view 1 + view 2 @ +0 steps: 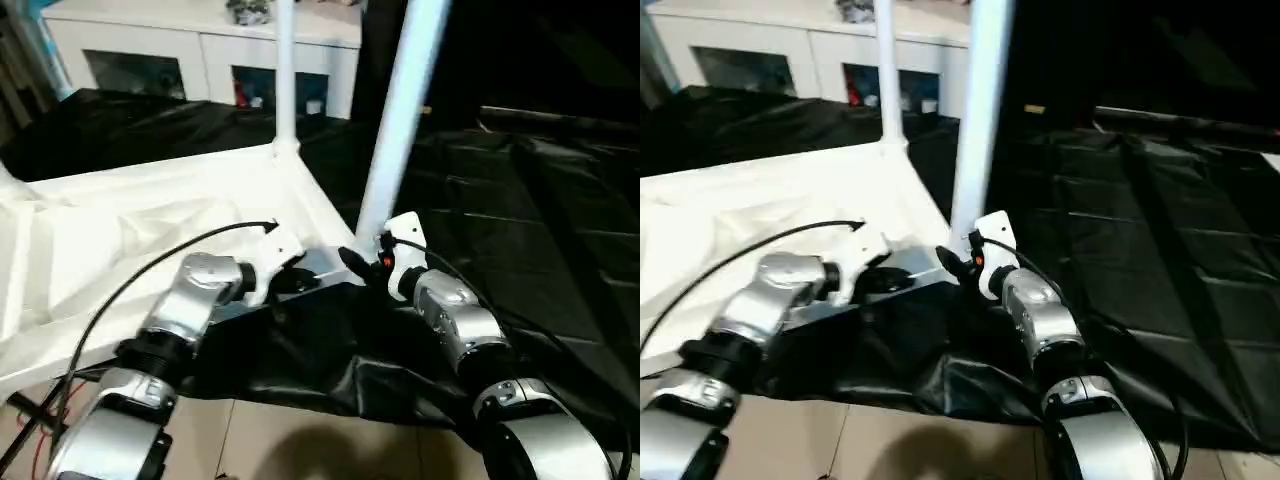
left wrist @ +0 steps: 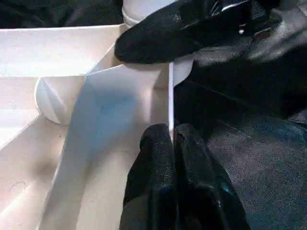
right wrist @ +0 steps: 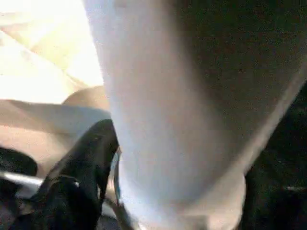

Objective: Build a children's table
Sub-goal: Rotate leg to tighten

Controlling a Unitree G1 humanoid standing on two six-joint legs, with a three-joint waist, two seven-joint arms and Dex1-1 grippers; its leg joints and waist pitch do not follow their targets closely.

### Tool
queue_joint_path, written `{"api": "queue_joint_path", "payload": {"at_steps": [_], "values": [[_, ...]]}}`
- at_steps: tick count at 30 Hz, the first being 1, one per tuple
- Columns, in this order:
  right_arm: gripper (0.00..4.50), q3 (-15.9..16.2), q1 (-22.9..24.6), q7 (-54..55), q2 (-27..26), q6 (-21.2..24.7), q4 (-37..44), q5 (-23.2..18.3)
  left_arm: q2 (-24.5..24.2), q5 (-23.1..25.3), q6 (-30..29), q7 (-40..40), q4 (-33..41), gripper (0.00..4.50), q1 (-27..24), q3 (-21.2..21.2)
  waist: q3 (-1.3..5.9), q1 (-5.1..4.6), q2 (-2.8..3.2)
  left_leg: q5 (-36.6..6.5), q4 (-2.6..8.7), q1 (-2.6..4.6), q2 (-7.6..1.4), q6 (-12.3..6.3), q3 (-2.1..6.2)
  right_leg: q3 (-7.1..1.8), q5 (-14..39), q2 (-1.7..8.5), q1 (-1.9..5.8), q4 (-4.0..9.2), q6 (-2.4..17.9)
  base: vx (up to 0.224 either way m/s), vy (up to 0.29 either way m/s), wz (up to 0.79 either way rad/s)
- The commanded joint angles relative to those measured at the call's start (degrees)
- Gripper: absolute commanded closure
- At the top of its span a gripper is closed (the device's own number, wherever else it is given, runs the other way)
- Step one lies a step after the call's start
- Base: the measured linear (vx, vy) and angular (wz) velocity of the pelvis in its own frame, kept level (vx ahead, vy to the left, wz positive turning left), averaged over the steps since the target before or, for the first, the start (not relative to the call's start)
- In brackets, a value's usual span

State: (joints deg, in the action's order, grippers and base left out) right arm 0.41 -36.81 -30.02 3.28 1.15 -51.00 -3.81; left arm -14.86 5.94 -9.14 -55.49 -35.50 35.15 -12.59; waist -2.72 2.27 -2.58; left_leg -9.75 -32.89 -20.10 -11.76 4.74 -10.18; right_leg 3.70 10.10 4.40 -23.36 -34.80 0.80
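So the children's table [image 1: 150,215] is lying upside down on a black sheet [image 1: 520,220], ribbed underside up, which makes sense since the legs go into the corner sockets from above that way. Three legs stand upright: the far legs [image 1: 284,70] at the back corners, and the near leg [image 1: 400,110] at the corner closest to the robot.

The left gripper [image 2: 171,143] has its fingers pressed together, pinching the thin rim of the tabletop right by that near corner, I'd guess to keep the top from sliding. The right gripper [image 1: 362,262] sits at the base of the near leg with one finger against it. It looks fairly open, but I can't tell if it's really gripping.

Room-wise, the right side is bare sheet, so that arm can back away freely. Behind is a white cabinet [image 1: 200,40], well apart. The two grippers are close together at the corner, so that's the tight spot.
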Motion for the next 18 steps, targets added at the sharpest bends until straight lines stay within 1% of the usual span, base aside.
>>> {"api": "queue_joint_path", "payload": {"at_steps": [1,2,3,4,5,6,7,8,9,10,12,13,15,16,18], "values": [[0.59,4.07,-0.26,-6.46,-1.50,0.85,-0.67,0.54,3.38,-2.79,1.22,-2.59,2.27,4.50,-0.92,-3.21,3.10,-0.01,0.49,-19.31,4.09,0.03,-1.38,-0.47,0.42,-2.52,20.47,3.28,2.24,5.18,9.81,0.000,0.000,0.00],[0.59,4.48,-0.05,-8.78,-0.81,0.62,0.01,0.42,2.82,-2.82,1.17,-3.23,2.44,4.50,-1.07,-3.13,3.08,0.07,0.53,-19.17,4.07,0.09,-1.42,-0.59,0.39,-2.55,19.85,3.32,2.20,5.15,10.07,0.000,0.000,0.00],[0.59,5.04,0.27,-11.10,-0.12,0.28,0.74,0.42,2.31,-2.81,1.49,-3.77,2.43,4.50,-1.17,-3.08,3.12,0.04,0.50,-18.94,4.02,0.07,-1.40,-0.99,0.33,-2.55,18.75,3.25,2.30,5.02,10.53,0.000,0.000,0.00],[0.59,5.67,0.67,-13.52,0.64,-0.42,1.50,0.47,1.81,-2.86,1.94,-4.55,2.45,4.50,-1.29,-3.01,3.16,0.08,0.48,-18.06,3.97,-0.09,-1.38,-1.34,0.27,-2.59,17.46,3.29,2.45,4.88,10.94,0.000,0.000,0.00],[0.59,5.67,0.67,-13.52,0.64,-0.42,1.50,0.47,1.81,-2.86,1.94,-4.55,2.45,4.50,-1.29,-3.01,3.20,0.16,0.49,-17.55,3.97,-0.07,-1.41,-1.47,0.28,-2.56,16.93,3.34,2.54,4.85,11.09,0.000,0.000,0.00],[0.59,6.90,1.92,-20.06,2.78,-1.17,4.18,-0.34,0.41,-3.11,3.04,-6.69,2.19,4.50,-1.50,-2.78,3.25,0.20,0.42,-16.69,3.85,-0.05,-1.32,-1.82,0.16,-2.61,15.93,3.31,2.57,4.77,11.38,0.000,0.000,0.00],[0.59,7.06,2.13,-21.08,3.14,-1.19,4.66,-0.51,0.16,-3.16,3.26,-7.11,2.16,4.50,-1.55,-2.73,3.28,0.42,0.31,-16.03,3.74,-0.15,-1.26,-2.44,0.09,-2.57,15.24,3.25,2.80,4.73,11.43,0.000,0.000,0.00],[0.59,7.42,2.65,-23.78,4.10,-0.96,5.98,-1.13,-0.52,-3.27,3.58,-8.16,2.09,4.50,-1.64,-2.64,3.22,0.45,0.21,-15.73,3.76,-0.24,-1.26,-2.72,0.06,-2.62,14.95,3.26,2.82,4.71,11.41,0.000,0.000,0.00],[0.59,7.87,3.30,-27.62,5.64,-0.12,7.87,-2.11,-1.65,-3.29,4.16,-9.71,1.74,4.50,-1.62,-2.58,3.25,0.61,0.25,-15.06,3.80,-0.26,-1.29,-3.01,0.11,-2.58,14.88,3.34,2.94,4.66,11.47,0.000,0.000,0.00],[0.59,8.12,3.60,-29.66,6.56,0.51,8.75,-2.59,-2.33,-3.40,4.83,-10.80,1.43,4.50,-1.55,-2.55,3.19,0.79,0.30,-15.05,3.77,-0.14,-1.38,-3.26,0.07,-2.57,15.08,3.31,2.88,4.67,11.47,0.000,0.000,0.00],[0.59,8.52,4.05,-33.23,8.03,1.56,9.94,-3.05,-3.56,-3.69,5.59,-12.93,1.03,4.50,-1.46,-2.42,3.08,1.10,0.36,-15.27,3.87,-0.13,-1.49,-3.09,0.09,-2.46,16.16,3.28,2.90,4.70,11.51,0.000,0.000,0.00],[0.59,8.91,4.33,-35.55,8.94,2.47,10.68,-3.33,-4.42,-3.73,5.95,-14.30,0.66,4.50,-1.29,-2.37,3.03,1.22,0.35,-15.48,3.92,-0.07,-1.66,-2.91,0.01,-2.45,16.51,3.22,2.77,4.66,11.45,0.000,0.000,0.00],[0.59,9.54,4.56,-37.27,9.94,2.78,11.19,-3.11,-5.49,-3.34,6.48,-15.67,-0.23,4.50,-0.82,-2.56,3.04,1.39,0.43,-15.57,3.96,-0.05,-1.72,-2.53,0.03,-2.42,16.57,3.24,2.78,4.55,11.57,0.000,0.000,0.00],[0.84,9.76,4.63,-37.68,10.27,2.78,11.31,-2.90,-5.87,-3.18,6.62,-16.20,-0.60,4.50,-0.63,-2.65,3.05,1.42,0.41,-15.62,3.97,-0.03,-1.74,-2.35,0.02,-2.42,16.53,3.24,2.75,4.54,11.57,0.000,0.000,0.00],[0.90,9.91,5.03,-39.23,10.84,3.77,12.67,-3.18,-6.88,-3.05,7.19,-17.75,-1.90,4.50,0.14,-2.85,3.07,1.42,0.30,-15.68,3.94,-0.01,-1.66,-1.96,0.01,-2.47,16.87,3.37,2.73,4.53,11.61,0.000,0.000,0.00]]}}
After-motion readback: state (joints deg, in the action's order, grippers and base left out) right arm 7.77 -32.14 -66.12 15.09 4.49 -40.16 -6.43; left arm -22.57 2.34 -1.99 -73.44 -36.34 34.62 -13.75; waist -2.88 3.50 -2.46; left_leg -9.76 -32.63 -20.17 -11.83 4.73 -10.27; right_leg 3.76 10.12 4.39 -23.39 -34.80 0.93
